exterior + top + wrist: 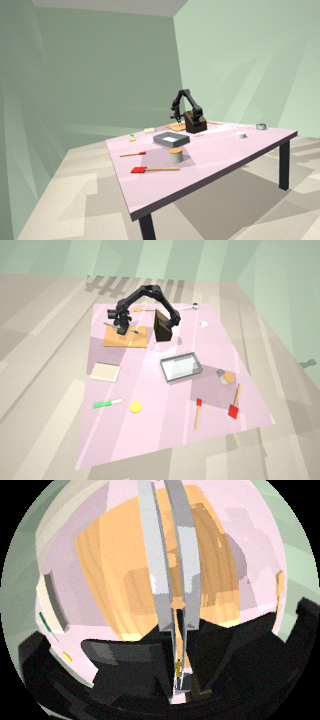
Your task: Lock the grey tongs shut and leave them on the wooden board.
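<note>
The grey tongs (134,330) (157,570) are held level or nearly so, low over the wooden board (139,342) (171,127) (100,555). Their two arms run side by side with a narrow gap between them. One end reaches past the board's back left corner; the other is over the board. My gripper (122,331) (179,121) (174,613) points down and is shut on the tongs near their middle. A small brass-coloured part shows between the fingers in the wrist view. Whether the tongs touch the board or are locked cannot be told. The roasting tin (184,376) (162,142) holds no tongs.
A dark wedge-shaped block (163,334) (195,126) stands right of the board, by the arm's base. A cream slab (105,372) (149,130) lies in front of the board. A wooden utensil (137,309) lies behind it. A lidded jar (227,378) (176,155) stands to the right of the tin.
</note>
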`<state>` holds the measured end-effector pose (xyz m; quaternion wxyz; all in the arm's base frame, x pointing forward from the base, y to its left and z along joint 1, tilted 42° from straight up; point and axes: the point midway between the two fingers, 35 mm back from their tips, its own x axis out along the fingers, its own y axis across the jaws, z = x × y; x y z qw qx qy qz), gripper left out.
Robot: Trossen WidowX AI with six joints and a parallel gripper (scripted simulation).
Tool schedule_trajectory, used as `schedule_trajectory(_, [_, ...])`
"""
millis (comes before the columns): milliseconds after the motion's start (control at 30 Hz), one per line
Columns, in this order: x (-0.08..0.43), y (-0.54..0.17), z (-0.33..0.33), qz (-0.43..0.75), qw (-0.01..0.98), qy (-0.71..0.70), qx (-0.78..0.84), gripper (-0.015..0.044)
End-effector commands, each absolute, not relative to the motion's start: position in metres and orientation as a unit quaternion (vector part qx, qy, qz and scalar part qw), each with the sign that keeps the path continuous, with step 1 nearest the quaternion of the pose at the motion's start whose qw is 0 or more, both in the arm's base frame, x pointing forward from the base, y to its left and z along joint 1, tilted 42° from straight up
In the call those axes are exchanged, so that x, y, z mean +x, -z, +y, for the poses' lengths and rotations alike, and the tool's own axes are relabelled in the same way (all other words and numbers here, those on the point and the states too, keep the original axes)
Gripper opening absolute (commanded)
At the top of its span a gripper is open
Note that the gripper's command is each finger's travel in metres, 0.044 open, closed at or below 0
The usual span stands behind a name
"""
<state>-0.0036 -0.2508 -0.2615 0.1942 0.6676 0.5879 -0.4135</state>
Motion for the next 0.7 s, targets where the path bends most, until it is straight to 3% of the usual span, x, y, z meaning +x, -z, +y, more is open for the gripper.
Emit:
schedule_trajectory(0, [-0.0037,0.2665,-0.2425,0.591,0.192,0.409,0.668,-0.015])
schedule_trajectory(133, [-0.0037,0.2666,-0.2423,0.591,0.192,0.409,0.668,-0.015])
schedule_trajectory(667, [-0.0037,0.2649,-0.2459,0.589,0.193,0.412,0.668,0.027])
